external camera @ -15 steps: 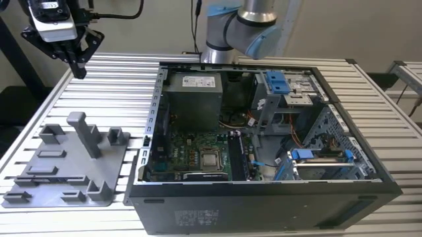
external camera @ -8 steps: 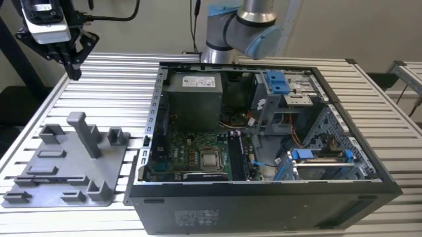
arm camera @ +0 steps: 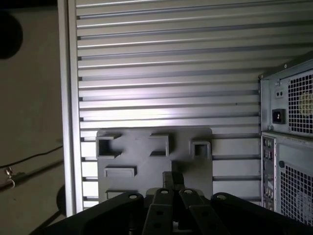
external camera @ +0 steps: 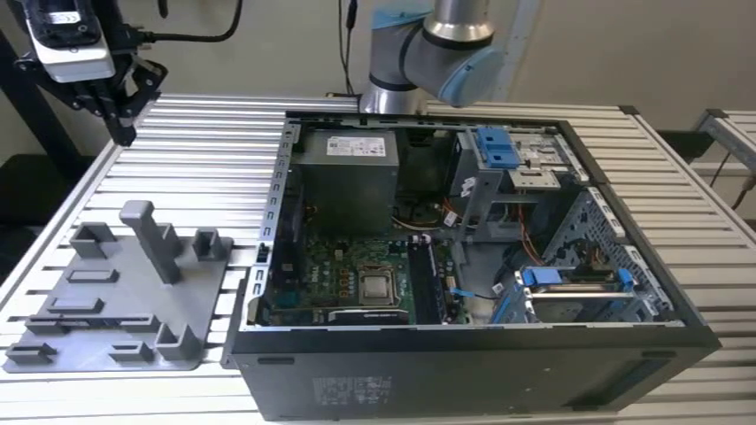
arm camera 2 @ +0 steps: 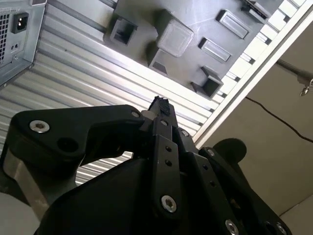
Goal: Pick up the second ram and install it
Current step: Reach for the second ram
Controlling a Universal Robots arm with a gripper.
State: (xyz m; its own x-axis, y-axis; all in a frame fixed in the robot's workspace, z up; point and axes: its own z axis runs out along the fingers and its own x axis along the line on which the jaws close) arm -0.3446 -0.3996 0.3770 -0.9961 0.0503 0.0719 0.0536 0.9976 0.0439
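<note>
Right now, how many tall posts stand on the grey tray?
1. The tall post stands in the grey tray's back row in the exterior view, between two lower blocks. None seems hidden.

We find the ribbed worktop [external camera: 212, 150] bare and open around the end effector [external camera: 123, 135], which hangs above it beyond the grey tray [external camera: 142, 305]. On the tray a tall post [external camera: 148, 235] stands above the low blocks around it and bars a low sweep across. Toward the exterior view's right, the computer case [external camera: 473, 372] walls the tray in, just beside it. The case is open on top: the power supply [external camera: 343, 173] and drive cage [external camera: 520, 168] stand high at its far side, while the motherboard [external camera: 354, 274] lies low and uncovered toward the near wall.
</note>
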